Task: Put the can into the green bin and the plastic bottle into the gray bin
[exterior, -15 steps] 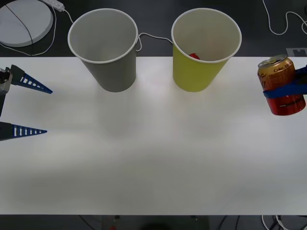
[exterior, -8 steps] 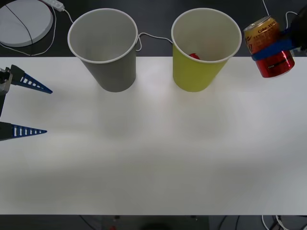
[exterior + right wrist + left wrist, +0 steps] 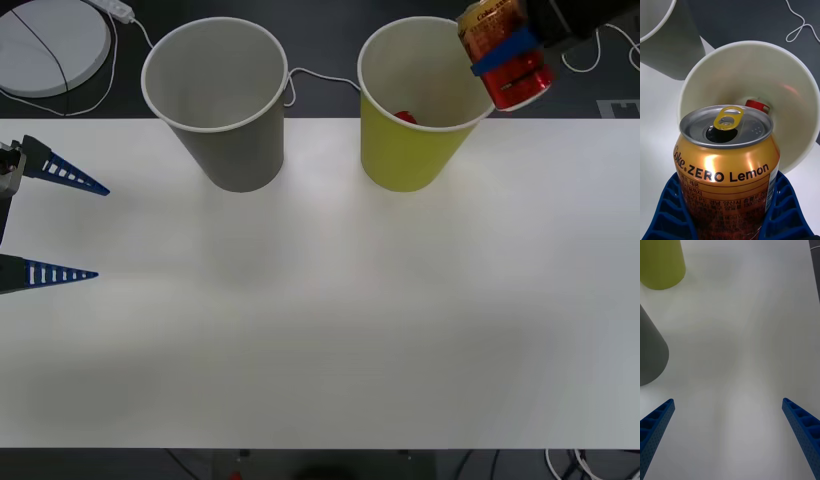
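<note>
A white table (image 3: 320, 330) fills the front view, with a dark floor beyond its far edge.

At the far left of the table, the left gripper (image 3: 50, 225) hangs low over the left part of the surface. Its two blue ribbed fingers (image 3: 70, 178) are spread wide apart with nothing between them. The left wrist view shows the same spread fingers above bare tabletop.

Behind it, on the floor at the far left, lies a round white disc (image 3: 50, 42) with a cable running from it.

Next to the right, the gray bin (image 3: 217, 100) stands upright at the far edge of the table, its mouth open and its pale inside bare.

Just to its right, with a gap between them, stands the green bin (image 3: 425, 110), also upright at the far edge. A small red object (image 3: 404, 118) lies inside it, low against the wall; what it is cannot be told.

Farthest right, the right gripper (image 3: 507, 50) is raised above the right side of the green bin's rim and is clamped on the can (image 3: 503, 52). The can tilts, its gold top leaning left toward the bin's mouth. In the right wrist view, the can (image 3: 727, 165) sits between the blue fingers (image 3: 784, 210), its pull-tab top facing the bin's open mouth, with the red object visible beyond it.
</note>
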You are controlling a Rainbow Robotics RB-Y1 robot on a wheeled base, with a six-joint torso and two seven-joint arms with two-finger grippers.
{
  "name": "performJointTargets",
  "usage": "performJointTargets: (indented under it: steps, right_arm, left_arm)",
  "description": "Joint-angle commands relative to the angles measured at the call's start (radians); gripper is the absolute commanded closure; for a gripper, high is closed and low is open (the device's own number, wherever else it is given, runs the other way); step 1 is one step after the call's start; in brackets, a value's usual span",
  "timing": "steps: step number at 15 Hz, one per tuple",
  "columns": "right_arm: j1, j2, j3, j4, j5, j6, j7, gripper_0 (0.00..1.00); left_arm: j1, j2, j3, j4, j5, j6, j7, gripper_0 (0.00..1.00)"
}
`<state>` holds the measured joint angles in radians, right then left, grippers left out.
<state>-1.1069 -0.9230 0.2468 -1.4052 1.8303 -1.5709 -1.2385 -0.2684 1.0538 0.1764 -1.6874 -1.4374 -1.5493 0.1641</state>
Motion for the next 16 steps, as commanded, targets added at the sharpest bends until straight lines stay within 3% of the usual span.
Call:
performJointTargets:
  steps: [1, 5, 8, 9, 10, 11, 12, 13, 16]
  right_arm:
    - [-0.07, 0.062, 0.048, 0.078, 0.06, 0.006, 0.005, 0.99]
    - [-0.139, 0.145, 0.081, 0.233, 0.096, 0.069, 0.056, 0.94]
    - [-0.171, 0.171, 0.083, 0.288, 0.129, 0.075, 0.086, 0.93]
    - [-0.172, 0.171, 0.085, 0.288, 0.138, 0.077, 0.093, 0.88]
    - [-0.172, 0.171, 0.085, 0.29, 0.141, 0.077, 0.102, 0.73]
    - [-0.172, 0.171, 0.083, 0.288, 0.142, 0.077, 0.103, 0.45]
    - [-0.172, 0.171, 0.085, 0.288, 0.142, 0.077, 0.106, 0.09]
    - [-0.172, 0.171, 0.085, 0.288, 0.141, 0.074, 0.11, 0.0]
    - [-0.172, 0.164, 0.085, 0.288, 0.127, 0.068, 0.119, 0.0]
  left_arm:
    - [0.0, 0.0, 0.0, 0.0, 0.0, 0.0, 0.0, 0.0]
    - [0.0, 0.0, 0.0, 0.0, 0.0, 0.0, 0.0, 0.0]
    - [0.0, 0.0, 0.0, 0.0, 0.0, 0.0, 0.0, 0.0]
    - [0.0, 0.0, 0.0, 0.0, 0.0, 0.0, 0.0, 0.0]
    - [0.0, 0.0, 0.0, 0.0, 0.0, 0.0, 0.0, 0.0]
    - [0.0, 0.0, 0.0, 0.0, 0.0, 0.0, 0.0, 0.0]
    - [0.0, 0.0, 0.0, 0.0, 0.0, 0.0, 0.0, 0.0]
    - [0.0, 0.0, 0.0, 0.0, 0.0, 0.0, 0.0, 0.0]
    - [0.0, 0.0, 0.0, 0.0, 0.0, 0.0, 0.0, 0.0]
